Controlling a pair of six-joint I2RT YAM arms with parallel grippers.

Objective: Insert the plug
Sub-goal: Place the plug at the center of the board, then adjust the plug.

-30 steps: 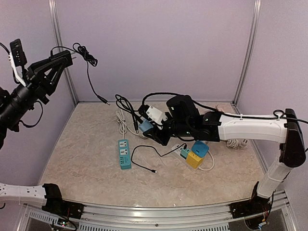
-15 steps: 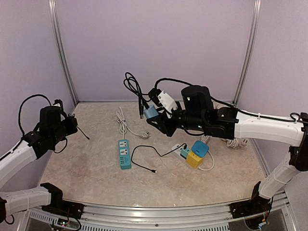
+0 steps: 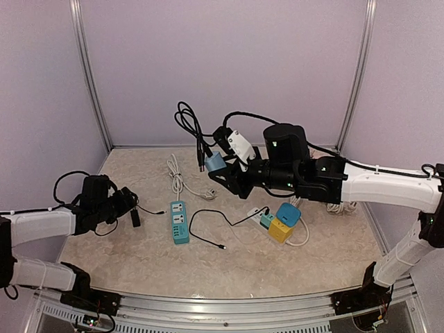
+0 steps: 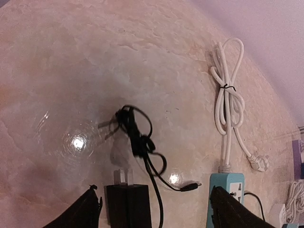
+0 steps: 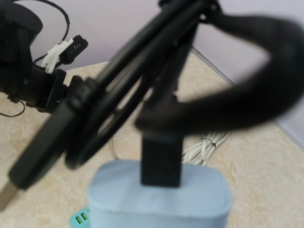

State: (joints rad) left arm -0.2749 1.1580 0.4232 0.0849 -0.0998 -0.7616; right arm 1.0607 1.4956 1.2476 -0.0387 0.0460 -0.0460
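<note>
We're looking into a robotics lab test cell here: plain lilac wall panels (image 3: 222, 62) held in aluminium posts (image 3: 89, 76) box in a marble-patterned tabletop (image 3: 139, 257) on three sides. Along the near edge runs a metal rail (image 3: 229, 309) with two white-and-black robot arms, left (image 3: 41, 223) and right (image 3: 378, 184), bolted beside it. And on the tabletop it's all test props, a teal power strip (image 3: 180, 221), a tied white cable (image 3: 177, 177), stacked blue and yellow adapters (image 3: 283, 223) and loose black leads.
</note>
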